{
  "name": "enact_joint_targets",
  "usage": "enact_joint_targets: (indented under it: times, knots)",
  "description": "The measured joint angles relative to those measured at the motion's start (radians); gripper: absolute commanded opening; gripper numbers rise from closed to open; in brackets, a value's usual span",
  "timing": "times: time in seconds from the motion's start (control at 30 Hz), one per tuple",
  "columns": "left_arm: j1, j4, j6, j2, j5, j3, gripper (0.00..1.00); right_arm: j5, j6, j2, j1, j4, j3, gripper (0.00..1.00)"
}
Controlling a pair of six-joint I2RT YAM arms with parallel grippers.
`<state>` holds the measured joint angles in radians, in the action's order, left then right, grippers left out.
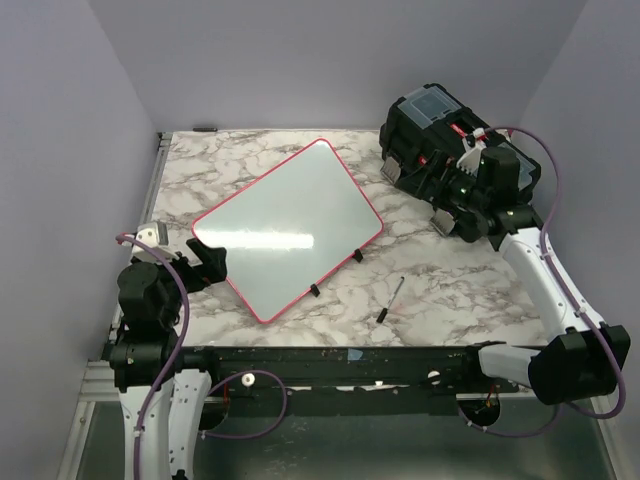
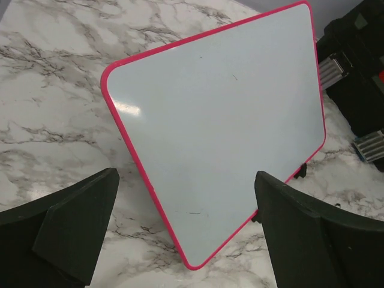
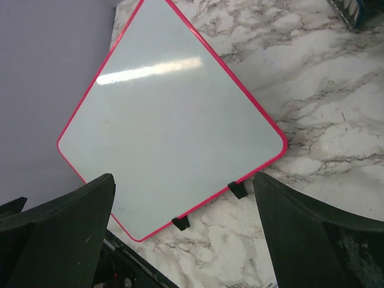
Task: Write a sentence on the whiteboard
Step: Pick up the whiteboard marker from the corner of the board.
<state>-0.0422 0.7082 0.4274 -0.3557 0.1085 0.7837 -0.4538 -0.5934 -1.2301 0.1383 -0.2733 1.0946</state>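
Nearest the arm bases, the left pincer (image 2: pixel 186 177) hangs released over the near-left part of the marble bench (image 1: pixel 450 280), its two dark fingers (image 2: pixel 78 222) spread wide with nothing between them. Just ahead of it lies the whiteboard (image 1: pixel 290 225), flat on the bench and turned at an angle, so that one rounded corner of its red-pink rim points back between those fingers in the left wrist view. The board's face shows plain glossy white with a streak of glare (only a few faint specks mark it). Off to the right of the left pincer, well apart from it and near the bench's front edge, a black marker (image 1: pixel 390 299) lies on the marble, close to the board's right-hand edge but not touching it. Two small black clips (image 3: pixel 180 223) sit on that edge, the side facing the right pincer (image 3: pixel 183 179). This pincer is farther back on the right, also released and empty, with the board ahead of it between its spread fingers. Around and behind it stands a black toolbox (image 1: pixel 440 130) at the far right of the bench.
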Motion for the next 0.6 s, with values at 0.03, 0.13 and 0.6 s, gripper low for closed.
enact_joint_targets:
  times: [0.03,0.13,0.6]
  knots:
    - [0.000,-0.001,0.000,0.003,0.020,-0.005,0.98,0.000,0.004,0.000,0.002,-0.020,0.000,1.00]
    - [0.001,-0.005,0.000,0.006,0.063,-0.014,0.95,0.004,0.009,-0.003,0.012,-0.084,0.000,1.00]
    - [0.165,-0.026,-0.005,-0.103,0.155,-0.014,0.94,0.283,0.016,-0.096,0.270,-0.449,0.143,1.00]
